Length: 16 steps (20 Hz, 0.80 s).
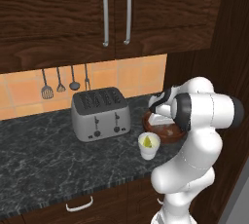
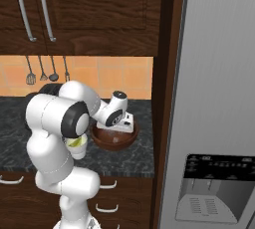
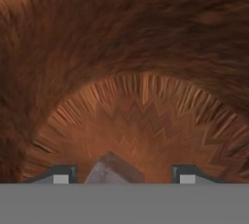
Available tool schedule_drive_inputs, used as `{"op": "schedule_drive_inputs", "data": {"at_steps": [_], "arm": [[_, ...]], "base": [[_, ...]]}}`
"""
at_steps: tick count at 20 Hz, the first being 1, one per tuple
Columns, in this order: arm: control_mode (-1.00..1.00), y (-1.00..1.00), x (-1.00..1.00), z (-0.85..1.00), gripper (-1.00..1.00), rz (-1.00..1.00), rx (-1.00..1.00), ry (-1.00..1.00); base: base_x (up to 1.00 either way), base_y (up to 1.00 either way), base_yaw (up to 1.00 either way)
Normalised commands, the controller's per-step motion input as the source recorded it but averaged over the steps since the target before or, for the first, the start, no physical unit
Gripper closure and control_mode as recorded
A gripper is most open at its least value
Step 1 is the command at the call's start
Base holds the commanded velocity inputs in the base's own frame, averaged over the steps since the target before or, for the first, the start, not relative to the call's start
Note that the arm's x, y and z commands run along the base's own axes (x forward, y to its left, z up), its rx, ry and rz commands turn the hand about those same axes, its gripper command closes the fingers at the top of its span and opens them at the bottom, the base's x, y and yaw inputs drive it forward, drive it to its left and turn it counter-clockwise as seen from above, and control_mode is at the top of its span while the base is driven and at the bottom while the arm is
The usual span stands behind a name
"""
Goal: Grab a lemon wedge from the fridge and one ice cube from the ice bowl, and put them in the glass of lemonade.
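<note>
Two-finger claw (image 3: 120,174) low inside round reddish-brown grained wooden ice bowl (image 3: 146,72); jaws apart, straddling a pale translucent faceted ice cube (image 3: 113,170), contact not discernible.

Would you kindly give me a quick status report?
Gripper down inside ice bowl, jaws apart around ice cube. Lemon wedge already in glass. Nothing in the way.

Even, flat rendered light fills both base views, with no hard shadows and no glare (the dark cabinets (image 1: 58,9) stay readable). Edges look slightly soft and pixelated. The hand view is close and blurry, the wood grain of the bowl (image 3: 146,72) smeared.
</note>
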Motion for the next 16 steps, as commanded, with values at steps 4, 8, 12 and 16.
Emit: {"op": "schedule_drive_inputs", "data": {"at_steps": [4,8,12,16], "arm": [[-1.00,0.00,-0.02,0.00,1.00,0.00,0.00,0.00],[-1.00,0.00,-0.02,0.00,1.00,0.00,0.00,0.02],[-1.00,-0.04,0.00,0.32,1.00,0.00,0.02,-0.01],[-1.00,-0.16,0.00,0.62,1.00,0.00,0.09,0.00]], "base": [[0.00,0.00,0.00],[0.00,0.00,0.00],[0.00,0.00,0.00],[0.00,0.00,0.00]]}}
